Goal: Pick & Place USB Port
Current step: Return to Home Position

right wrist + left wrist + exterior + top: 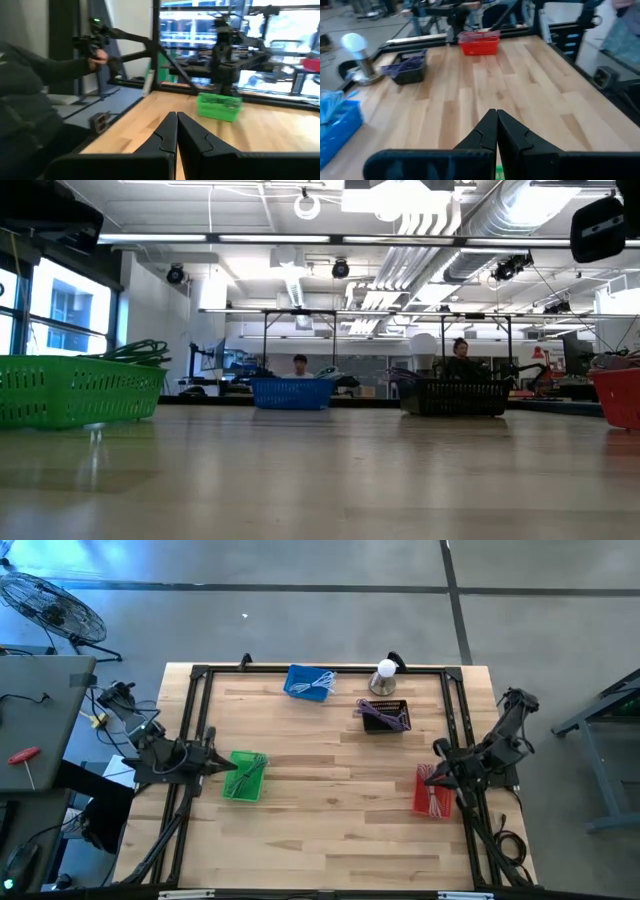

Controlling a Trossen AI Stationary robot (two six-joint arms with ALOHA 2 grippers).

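A: Table state?
B: Plank-wood table (330, 830). Slatted bins: green bin (245, 777) left, red bin (432, 792) right, blue bin (308, 682) at the back, thin cable bundles (436, 802) inside each
A: Grippers?
B: Left gripper (496, 114) beside green, right gripper (176, 116) at red, fingers pressed together, empty

Bright and even across the table (330, 830) in the high view, with only soft shadows. Lit by ceiling lamps (400, 200) along the top of the low view. Pale shadow under the green bin (75, 390) at the left. Strong white glare from the windows (285, 30) at the upper right of the right wrist view.
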